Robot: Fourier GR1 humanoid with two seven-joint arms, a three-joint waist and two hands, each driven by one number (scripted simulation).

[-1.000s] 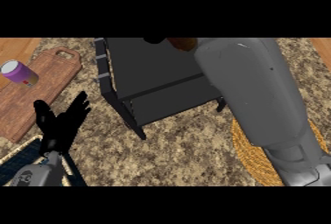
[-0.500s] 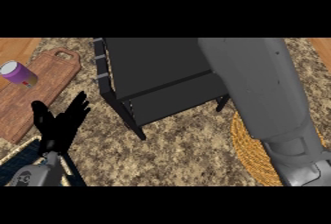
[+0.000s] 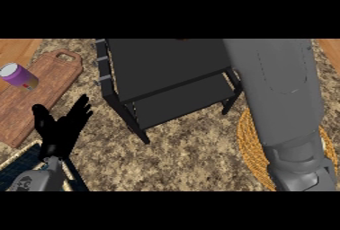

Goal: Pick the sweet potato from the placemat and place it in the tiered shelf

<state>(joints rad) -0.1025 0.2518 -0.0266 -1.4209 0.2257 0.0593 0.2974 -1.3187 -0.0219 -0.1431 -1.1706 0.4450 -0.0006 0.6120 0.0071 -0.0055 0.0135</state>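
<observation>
Steep downward view of the work surface: a speckled brown-and-beige stone table (image 3: 186, 157), with strips of orange-brown wood showing at the upper left and upper right corners. At centre stands a dark grey metal tiered shelf (image 3: 166, 67), its flat top and lower tier both visible and its legs resting on the stone. To its left lies a brown wooden cutting board with a handle hole (image 3: 46, 85), which carries an upright purple can with a white lid (image 3: 19, 76). At right, a round woven orange placemat (image 3: 249, 143) lies just beside the shelf's foot and is largely covered by the grey right forearm (image 3: 279, 99), which runs up to the view's upper edge; the right hand lies beyond that edge, so its state cannot be told. The black left hand (image 3: 60, 132) rests at lower left, fingers straight and spread apart, holding nothing. A dark blue, pale-edged object (image 3: 16, 164) fills the lower left corner. The sweet potato cannot be located; the visible part of the placemat does not show it.
</observation>
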